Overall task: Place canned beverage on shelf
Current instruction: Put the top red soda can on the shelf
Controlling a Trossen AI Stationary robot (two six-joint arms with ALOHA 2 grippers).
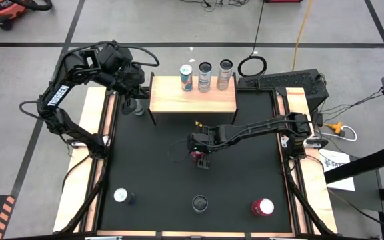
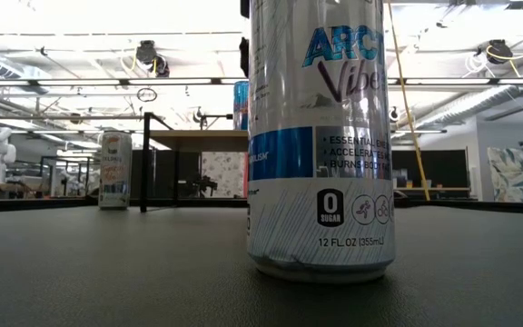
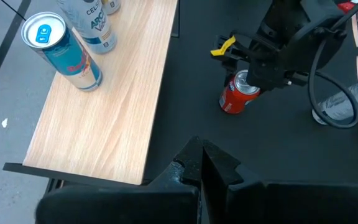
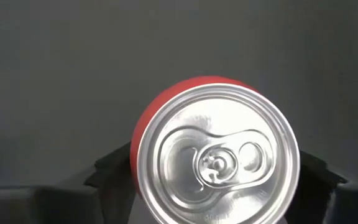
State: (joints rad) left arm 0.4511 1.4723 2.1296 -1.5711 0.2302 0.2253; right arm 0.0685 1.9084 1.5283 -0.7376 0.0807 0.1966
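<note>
The red aluminium can is seen standing upright on the black table top, near the table's centre, well apart from the light-wood shelf on black legs at twelve o'clock. It is straddled from above by the right gripper, whose fingers are spread wide on either side of the can (whether they touch it cannot be told). Three upright cans are lined along the shelf's far edge. The left gripper, fingers pressed together, is held just beside the shelf at its nine o'clock. Three more cans are ranged near the table's six o'clock edge.
</note>
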